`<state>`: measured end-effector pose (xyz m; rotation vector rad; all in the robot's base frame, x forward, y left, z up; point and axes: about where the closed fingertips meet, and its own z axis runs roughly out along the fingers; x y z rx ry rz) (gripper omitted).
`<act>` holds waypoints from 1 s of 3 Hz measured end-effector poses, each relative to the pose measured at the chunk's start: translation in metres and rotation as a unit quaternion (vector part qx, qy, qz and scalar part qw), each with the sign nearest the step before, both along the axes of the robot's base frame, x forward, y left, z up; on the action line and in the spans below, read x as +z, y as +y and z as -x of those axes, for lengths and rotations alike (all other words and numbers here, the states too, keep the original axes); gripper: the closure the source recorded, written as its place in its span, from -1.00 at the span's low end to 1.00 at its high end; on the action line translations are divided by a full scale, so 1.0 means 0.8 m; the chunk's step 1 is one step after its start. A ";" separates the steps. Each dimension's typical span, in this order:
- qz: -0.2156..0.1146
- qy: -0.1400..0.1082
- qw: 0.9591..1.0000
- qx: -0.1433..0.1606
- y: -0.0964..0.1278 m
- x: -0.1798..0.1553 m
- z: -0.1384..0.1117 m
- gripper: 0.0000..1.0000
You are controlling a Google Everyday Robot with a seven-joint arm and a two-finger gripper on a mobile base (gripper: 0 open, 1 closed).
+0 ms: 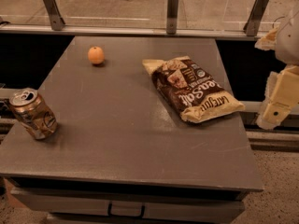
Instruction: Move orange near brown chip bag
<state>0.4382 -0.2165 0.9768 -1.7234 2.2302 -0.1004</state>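
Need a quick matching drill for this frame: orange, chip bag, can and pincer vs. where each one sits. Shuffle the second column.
Things:
1. orange
2. brown chip bag
3. soda can
4. pincer

Places:
A. off the table, past its right edge
B. far-left part of the table top
C. lying flat on the table's right half
D. upright, at the table's near-left edge

Pairs: 1-B, 2-C, 3-D, 4-A
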 end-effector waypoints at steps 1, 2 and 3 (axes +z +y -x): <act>0.000 0.000 1.000 0.000 0.000 0.000 0.000 -1.00; -0.015 -0.011 1.000 0.025 0.034 -0.013 -0.034 -1.00; -0.052 -0.035 0.996 0.064 0.101 -0.029 -0.100 -1.00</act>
